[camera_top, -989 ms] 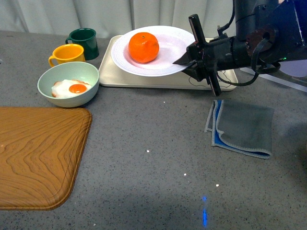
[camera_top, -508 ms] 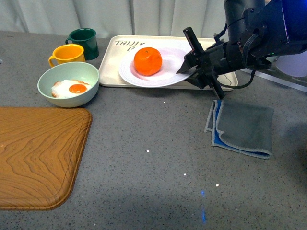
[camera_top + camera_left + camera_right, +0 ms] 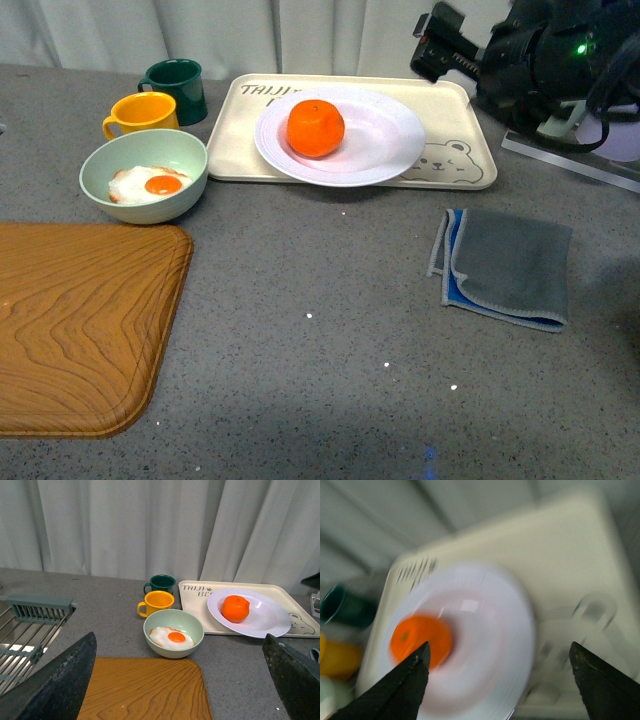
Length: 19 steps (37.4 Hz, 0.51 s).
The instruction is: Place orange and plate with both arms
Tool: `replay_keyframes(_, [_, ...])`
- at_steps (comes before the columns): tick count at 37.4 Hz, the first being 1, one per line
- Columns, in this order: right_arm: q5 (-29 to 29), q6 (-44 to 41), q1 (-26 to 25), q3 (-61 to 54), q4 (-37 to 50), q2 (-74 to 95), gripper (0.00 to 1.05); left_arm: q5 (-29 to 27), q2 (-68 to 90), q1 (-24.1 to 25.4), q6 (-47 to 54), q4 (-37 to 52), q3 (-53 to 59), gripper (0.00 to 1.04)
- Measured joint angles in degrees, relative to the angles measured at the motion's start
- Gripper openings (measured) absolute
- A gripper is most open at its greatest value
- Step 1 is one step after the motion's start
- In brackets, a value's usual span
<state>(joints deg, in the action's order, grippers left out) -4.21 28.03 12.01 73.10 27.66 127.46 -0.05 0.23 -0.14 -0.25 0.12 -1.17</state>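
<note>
The orange (image 3: 316,128) sits in the well of the plate (image 3: 385,150), toward the plate's left side, its small stem dot facing up. The plate rests flat on the cream tray (image 3: 460,150) at the back of the bench (image 3: 330,300), covering the tray's middle, with its near rim reaching the tray's front edge and the printed bear showing beside it.

My right claw (image 3: 440,45) hangs above the tray's far right corner, clear of the plate. In the right wrist view, which is smeared with motion blur, I see its fingers spread wide with nothing between them (image 3: 499,643).

My left claw (image 3: 179,636) is out of the front view; its own camera shows both fingers far apart and empty, well back from the tray.

Left of the tray stand a green mug (image 3: 175,88) and a yellow mug (image 3: 140,113), with a pale green bowl (image 3: 190,170) holding a fried egg just in front. A wooden board (image 3: 80,320) lies near left, a folded grey cloth (image 3: 510,262) near right.
</note>
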Motion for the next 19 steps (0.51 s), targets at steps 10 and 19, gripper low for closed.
replay_keyframes(10, [13.31, -25.79, -2.71, -31.56, 44.06, -14.62, 0.31, 0.04, -0.02, 0.0, 0.0, 0.0, 0.0, 0.98])
replay_keyframes(19, [10.64, -27.76, -5.55, -47.8, 46.03, -27.43, 0.01, 0.04, -0.02, 0.0, 0.0, 0.0, 0.0, 0.98])
